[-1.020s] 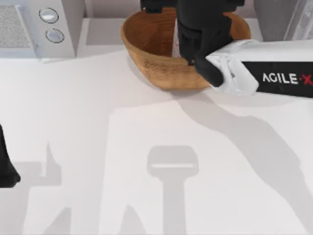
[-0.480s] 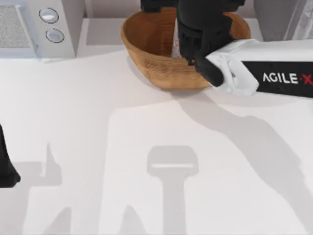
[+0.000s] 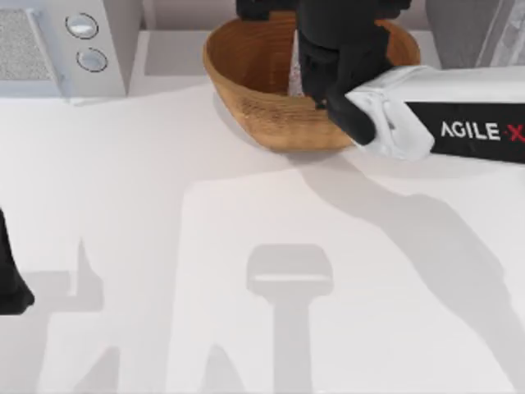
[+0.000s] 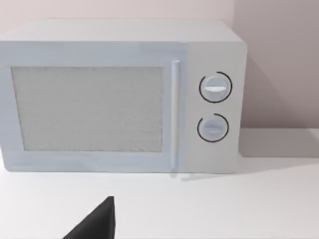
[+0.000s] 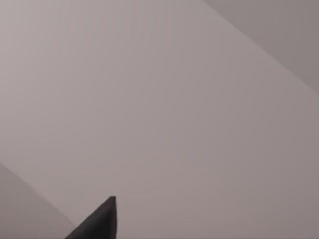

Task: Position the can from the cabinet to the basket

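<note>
1. "AGILE·X" is printed in white on the black band of the right arm [image 3: 459,123], which reaches in from the top view's right toward the basket [image 3: 262,98].
2. The right gripper [image 3: 328,70] hangs over the basket's right half; whether its fingers are apart or together cannot be told.
3. A thin silver and red sliver beside the gripper's left edge, inside the basket, may be the can [image 3: 294,74]; most of it is hidden.
4. The microwave [image 4: 124,94], with two round knobs, stands left of the basket.
5. The left arm [image 3: 10,279] is parked well apart from the basket, at the table's [image 3: 164,205] left edge.
</note>
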